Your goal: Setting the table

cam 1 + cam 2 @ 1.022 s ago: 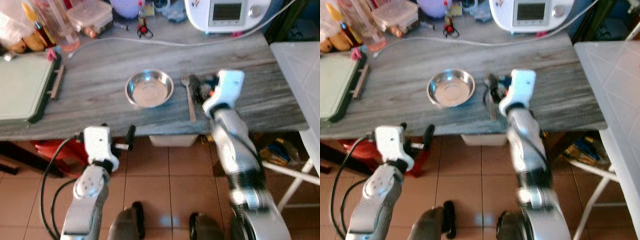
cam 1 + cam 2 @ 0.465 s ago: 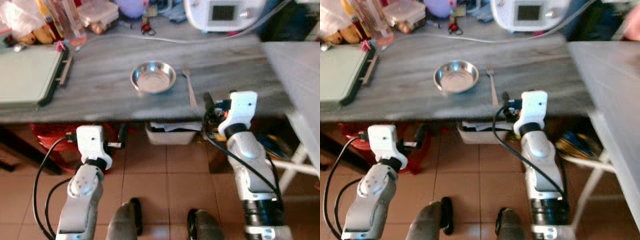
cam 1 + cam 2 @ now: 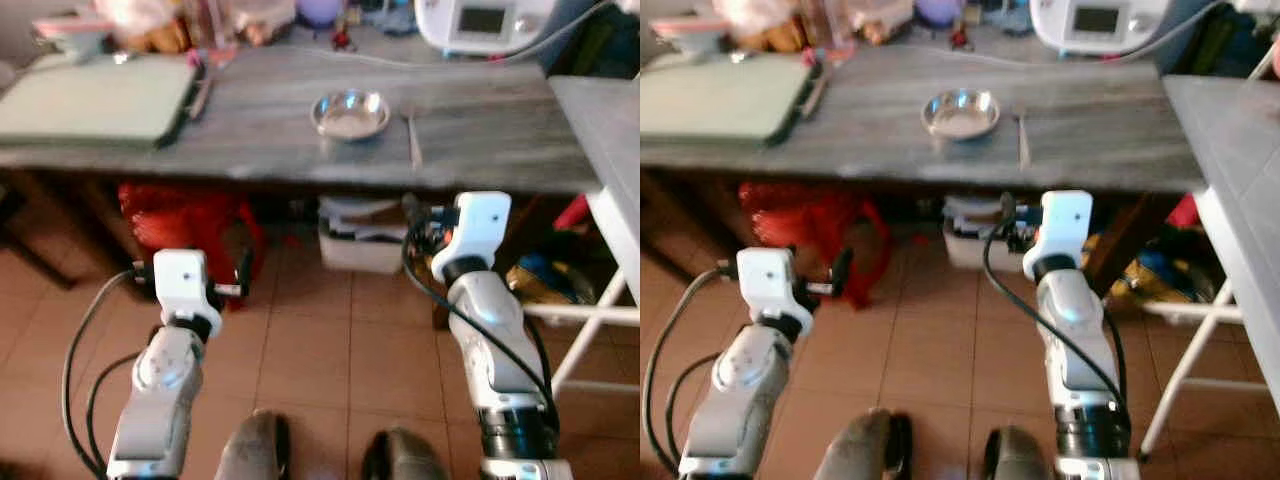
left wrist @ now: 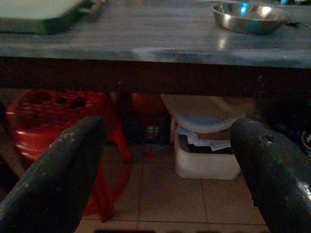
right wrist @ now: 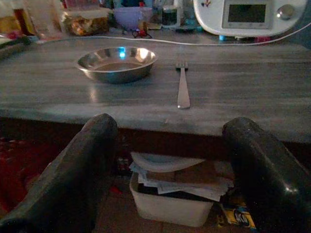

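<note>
where the grey tabletop point(image 3: 500, 130) runs across the far side of the scene, a fork point(image 5: 182, 86) lies flat just right of a steel bowl point(image 5: 117, 63), its long axis running front to back with the tines pointing away from the robot and the handle toward the table's near edge. the left gripper point(image 4: 165, 170) and right gripper point(image 5: 167, 165) both hover in front of the table edge over the tiled floor point(image 3: 330, 350), each with fingers point(image 5: 87, 160) spread wide and holding nothing. a white bin point(image 5: 170, 204) of papers sits under the table.

White appliance point(image 3: 487, 20) at table's far edge, green board point(image 3: 95, 98) near left end; red stool point(image 3: 185, 220), white bin point(image 3: 360, 240) underneath.
</note>
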